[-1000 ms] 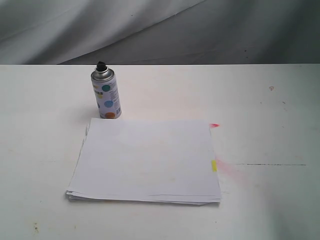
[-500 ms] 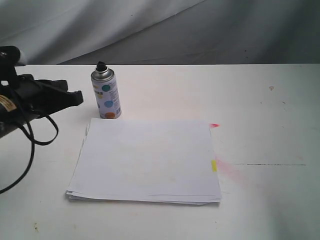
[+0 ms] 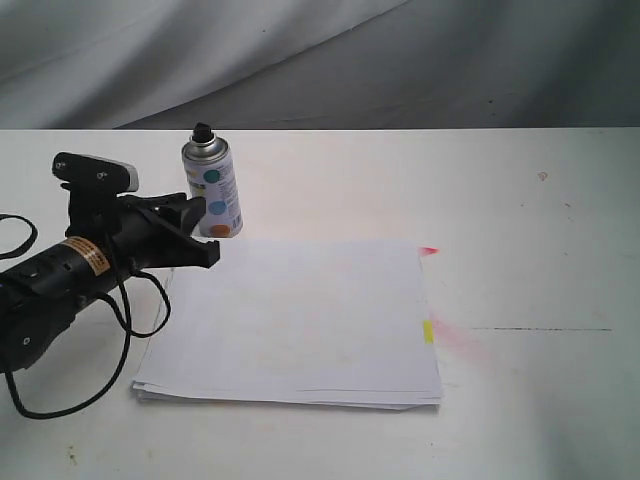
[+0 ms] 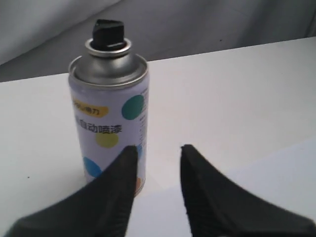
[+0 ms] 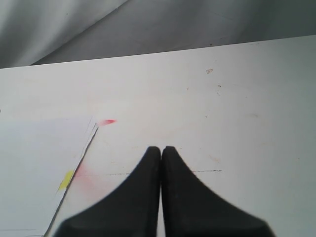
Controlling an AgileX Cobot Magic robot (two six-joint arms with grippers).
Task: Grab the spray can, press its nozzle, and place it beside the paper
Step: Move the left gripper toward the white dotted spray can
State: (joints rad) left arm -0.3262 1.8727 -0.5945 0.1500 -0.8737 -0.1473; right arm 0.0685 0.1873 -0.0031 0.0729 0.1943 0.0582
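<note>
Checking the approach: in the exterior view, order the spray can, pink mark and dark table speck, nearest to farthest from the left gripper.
From the left gripper:
1. spray can, just behind the fingertips.
2. pink mark, at the far right corner of the paper.
3. dark speck, farther right, well past the paper.

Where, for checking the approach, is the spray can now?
Exterior view: the spray can stands upright left of centre, behind the paper's far-left corner, the open left claw just short of it.

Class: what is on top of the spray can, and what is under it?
A black nozzle tops the spray can, which stands on the white table; its underside is hidden.
</note>
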